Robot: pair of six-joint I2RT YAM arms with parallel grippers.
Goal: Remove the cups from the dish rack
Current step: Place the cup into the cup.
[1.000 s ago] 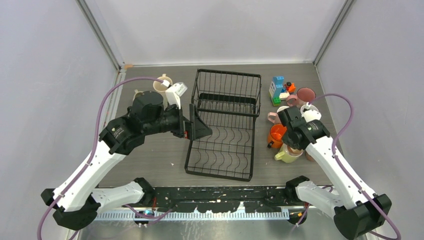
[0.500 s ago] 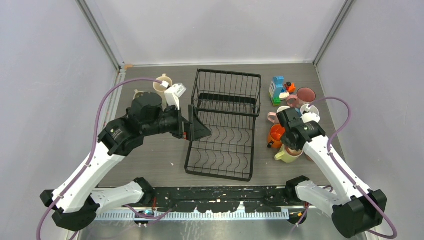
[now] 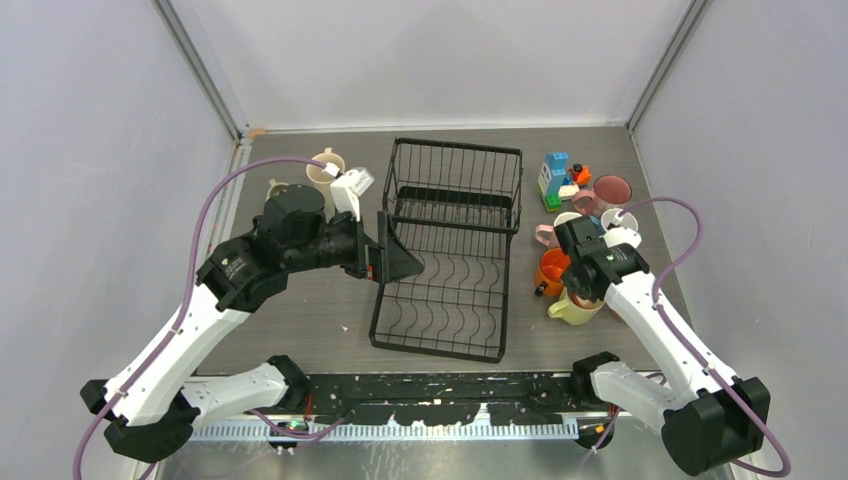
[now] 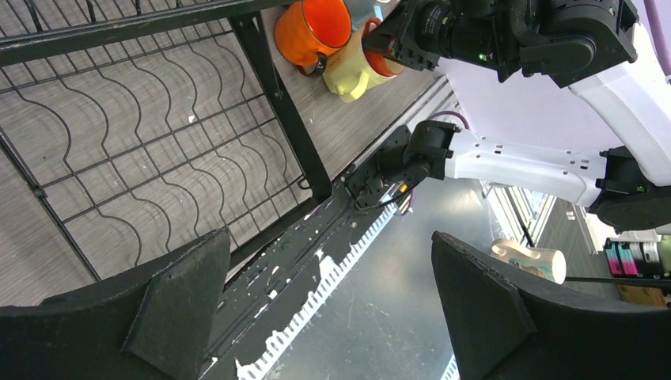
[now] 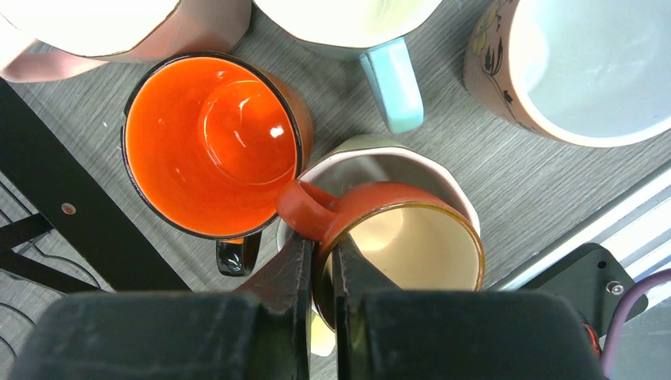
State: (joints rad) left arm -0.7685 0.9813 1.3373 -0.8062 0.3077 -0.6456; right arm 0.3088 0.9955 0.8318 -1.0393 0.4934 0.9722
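NEAR RIGHT: on the grey wood-grain surface (image 3: 300, 320), the right arm's fingers (image 5: 289, 285) are clamped on the wall of a rust-orange ceramic mug with a cream inside (image 5: 399, 237), gripping just beside its handle. The mug hangs over the mouth of a pale yellow mug (image 3: 570, 312); whether the two touch cannot be told. Just beyond stand a glossy orange mug with a black rim (image 5: 210, 142), a pink mug (image 3: 545, 236), a pale mug with a light blue handle (image 5: 389, 83) and a pinkish patterned mug (image 5: 574, 71). All are grouped to the right of the black wire dish rack (image 3: 510, 290) at the centre. The left arm's fingers (image 4: 182, 301) are spread wide with nothing between them, at the rack's left edge. Farther back, a cream mug (image 3: 325, 170) stands on the left and a colourful toy-block figure (image 3: 558, 180) on the right.
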